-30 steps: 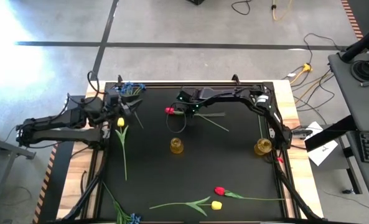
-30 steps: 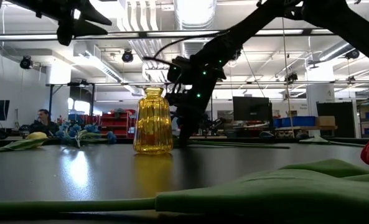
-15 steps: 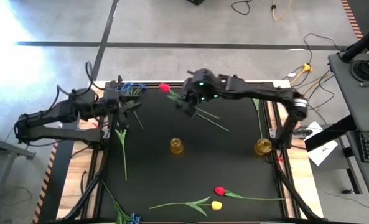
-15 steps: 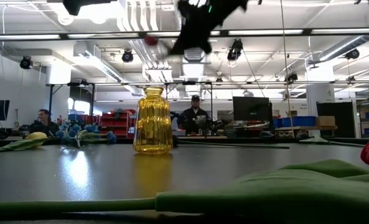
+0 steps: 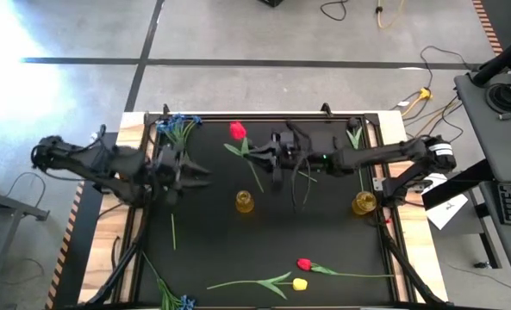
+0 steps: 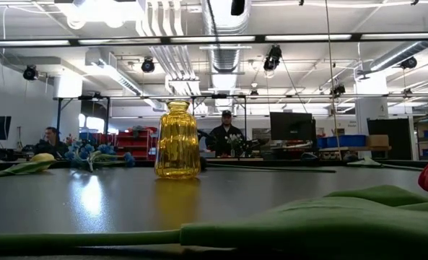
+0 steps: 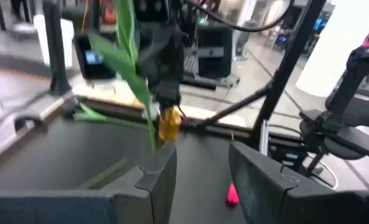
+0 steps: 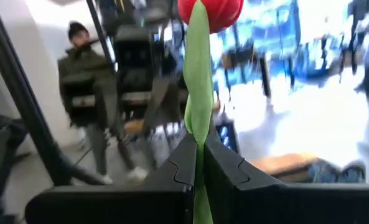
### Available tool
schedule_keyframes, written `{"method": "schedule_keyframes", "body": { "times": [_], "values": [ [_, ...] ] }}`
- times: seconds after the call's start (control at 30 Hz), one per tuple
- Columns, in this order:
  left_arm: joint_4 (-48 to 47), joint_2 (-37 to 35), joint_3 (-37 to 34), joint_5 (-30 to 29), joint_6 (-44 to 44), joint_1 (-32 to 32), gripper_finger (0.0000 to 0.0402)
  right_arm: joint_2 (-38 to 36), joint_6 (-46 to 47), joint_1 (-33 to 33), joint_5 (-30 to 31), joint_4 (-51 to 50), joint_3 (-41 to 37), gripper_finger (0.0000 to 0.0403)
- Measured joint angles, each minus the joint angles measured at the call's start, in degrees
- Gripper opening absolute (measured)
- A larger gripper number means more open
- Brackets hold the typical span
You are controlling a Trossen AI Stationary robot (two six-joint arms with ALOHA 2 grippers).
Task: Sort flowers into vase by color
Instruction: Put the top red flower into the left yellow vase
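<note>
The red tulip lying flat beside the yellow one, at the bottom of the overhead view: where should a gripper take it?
On the bare stem of the red tulip, well toward its right end, coming straight down with fingers across it. The stem lies flat and runs rightward, clear of other things, while the bloom sits close to the yellow tulip.

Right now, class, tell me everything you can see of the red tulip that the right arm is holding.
The red tulip is an artificial flower: a closed red head on a long thin green stem with a green leaf. The right tool is shut on its stem, which runs up between the two dark fingers to the head in the right wrist view. In the high view it is lifted above the black table, head toward the far edge, stem slanting toward the yellow vase.
</note>
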Motion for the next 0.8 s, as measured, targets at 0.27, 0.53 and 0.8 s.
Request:
{"method": "schedule_keyframes", "body": {
  "times": [0.27,0.53,0.8],
  "values": [
    [-15.15,2.78,0.67,-7.44,-22.27,-10.86,0.0135,3.58,-1.26,1.57,6.96,20.31,-6.69,0.0013],
    [-30.03,6.13,0.68,-4.93,-36.47,-12.44,0.0135,11.41,-0.35,1.74,8.05,29.37,-7.57,0.0013],
    [-35.08,8.92,0.52,0.42,-39.74,-12.44,0.0135,15.34,-0.18,2.29,7.35,29.62,-6.04,0.0013]
  ]
}}
